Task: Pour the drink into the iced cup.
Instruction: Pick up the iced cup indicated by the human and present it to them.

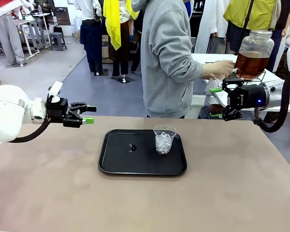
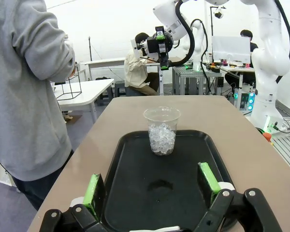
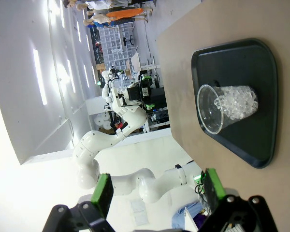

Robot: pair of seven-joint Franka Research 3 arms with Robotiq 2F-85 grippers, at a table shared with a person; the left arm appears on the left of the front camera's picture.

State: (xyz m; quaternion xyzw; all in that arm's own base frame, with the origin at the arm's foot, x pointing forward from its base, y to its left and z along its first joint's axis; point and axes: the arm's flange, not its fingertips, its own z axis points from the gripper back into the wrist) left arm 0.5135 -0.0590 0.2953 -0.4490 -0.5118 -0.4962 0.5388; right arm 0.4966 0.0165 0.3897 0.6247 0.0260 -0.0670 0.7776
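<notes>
Cup [image 1: 164, 138] stands on tray [image 1: 116, 162], drink [image 1: 251, 64] beyond right gripper [image 1: 216, 102].

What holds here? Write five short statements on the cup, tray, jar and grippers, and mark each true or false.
1. The cup holds ice and stands on the black tray. True.
2. The person's hand is at the jar of amber drink. True.
3. The cup already has drink in it. False: only ice shows inside.
4. The left gripper clamps the cup. False: it is open and empty, off to the tray's left.
5. The right gripper is open. True.
</notes>
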